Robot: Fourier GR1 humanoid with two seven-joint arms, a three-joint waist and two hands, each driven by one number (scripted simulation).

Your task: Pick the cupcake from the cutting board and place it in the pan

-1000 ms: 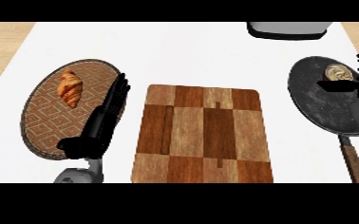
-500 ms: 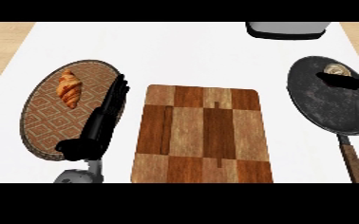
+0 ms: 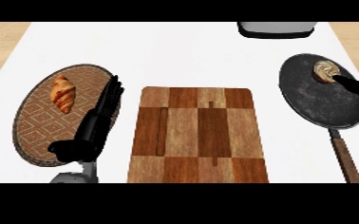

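Observation:
The cupcake [image 3: 325, 70], pale swirl on top, stands inside the dark pan [image 3: 308, 99] near its far rim at the right. The wooden cutting board [image 3: 198, 133] in the middle holds nothing. Of my right hand [image 3: 346, 82] only a straight black finger shows at the right edge, its tip beside the cupcake and not curled round it. My left hand [image 3: 95, 123] lies open with straight fingers along the right rim of a woven plate, well left of the board.
A croissant [image 3: 63, 93] lies on the woven brown plate [image 3: 35, 128] at the left. The pan's wooden handle [image 3: 344, 154] runs toward the lower right. A grey-white appliance [image 3: 275, 29] stands at the counter's far edge.
My right hand has drawn back slightly to the right, uncovering the cupcake, which stays in the pan. The left hand has not moved.

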